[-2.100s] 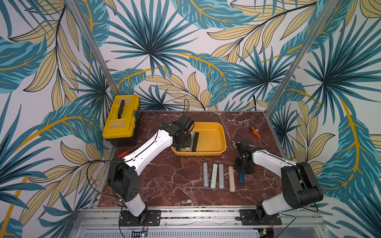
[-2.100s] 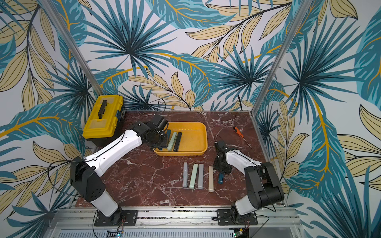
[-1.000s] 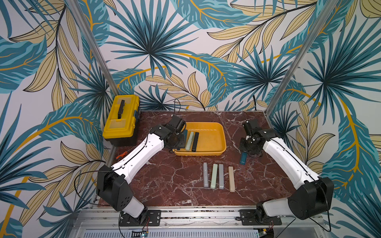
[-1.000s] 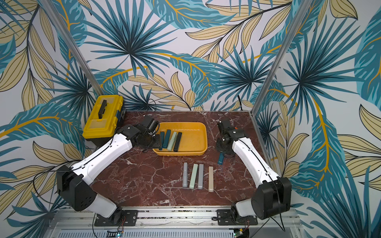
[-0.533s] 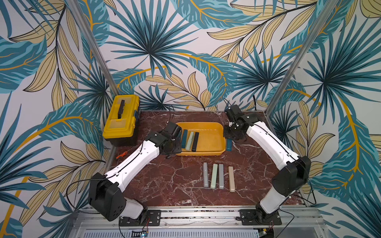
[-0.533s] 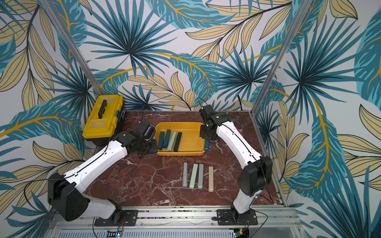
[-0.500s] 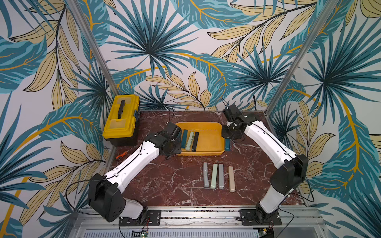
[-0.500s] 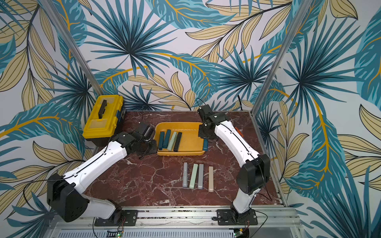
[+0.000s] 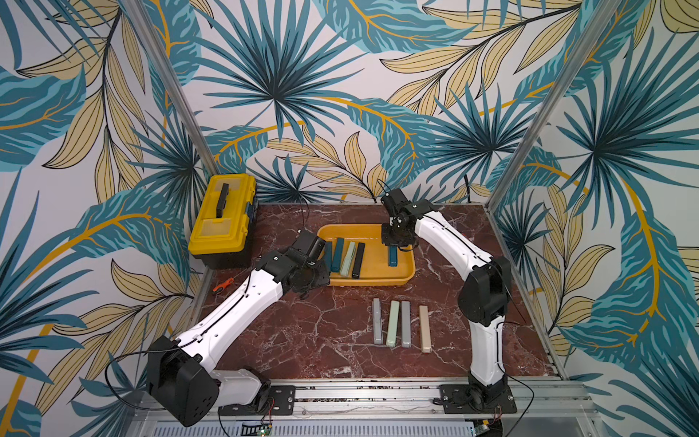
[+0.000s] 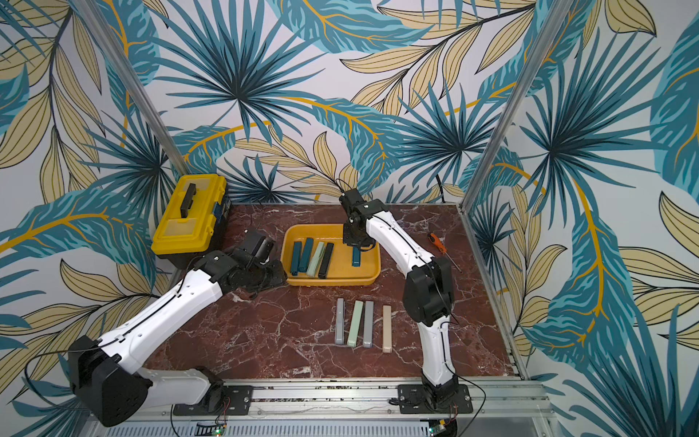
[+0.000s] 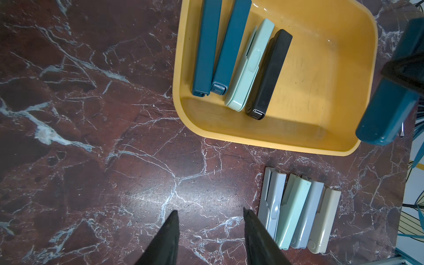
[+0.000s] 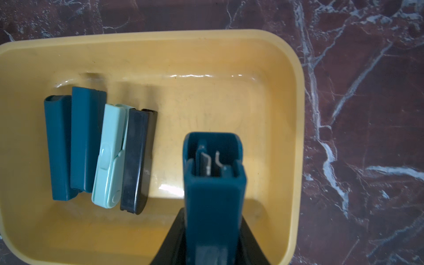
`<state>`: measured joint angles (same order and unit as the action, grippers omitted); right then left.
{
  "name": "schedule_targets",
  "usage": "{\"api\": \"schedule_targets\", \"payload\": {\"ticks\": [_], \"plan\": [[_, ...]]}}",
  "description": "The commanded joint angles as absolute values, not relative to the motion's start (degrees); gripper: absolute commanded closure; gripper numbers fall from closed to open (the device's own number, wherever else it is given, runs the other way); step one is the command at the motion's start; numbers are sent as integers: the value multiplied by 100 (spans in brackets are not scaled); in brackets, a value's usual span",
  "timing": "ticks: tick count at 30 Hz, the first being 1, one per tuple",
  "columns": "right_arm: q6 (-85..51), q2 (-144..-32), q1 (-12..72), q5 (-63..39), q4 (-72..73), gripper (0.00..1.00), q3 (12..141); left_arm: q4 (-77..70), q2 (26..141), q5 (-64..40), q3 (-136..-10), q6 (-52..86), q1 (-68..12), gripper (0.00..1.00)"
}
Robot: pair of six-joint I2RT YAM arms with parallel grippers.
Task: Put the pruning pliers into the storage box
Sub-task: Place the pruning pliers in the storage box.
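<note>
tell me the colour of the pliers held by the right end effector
Dark teal pliers, clearest in the right wrist view.

High frontal stereo pair; wrists share storage box (image 12: 294, 137)

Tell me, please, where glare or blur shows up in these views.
Right wrist: glare streaks on the tray floor, held pliers soft near the lens; left wrist: left gripper shows only as dark silhouette; both top views: sharp, evenly lit.

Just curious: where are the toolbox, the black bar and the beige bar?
toolbox (image 9: 227, 234): in a top view, on its lid.
black bar (image 11: 269, 73): left wrist view, its middle.
beige bar (image 9: 425, 328): in a top view, its middle.
</note>
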<state>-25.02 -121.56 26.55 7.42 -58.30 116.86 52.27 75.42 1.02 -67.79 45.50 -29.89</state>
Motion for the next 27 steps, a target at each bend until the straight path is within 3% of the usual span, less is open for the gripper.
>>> {"api": "schedule_targets", "payload": {"ticks": [1,27], "plan": [[-2356,-12467,2695,700,-5795,75,11979,5133,7451,32,-6617,4715,-2940,52],[-2531,-14370,2948,156,-5630,74,13276,5326,7251,169,-6364,4772,-2901,52]]}}
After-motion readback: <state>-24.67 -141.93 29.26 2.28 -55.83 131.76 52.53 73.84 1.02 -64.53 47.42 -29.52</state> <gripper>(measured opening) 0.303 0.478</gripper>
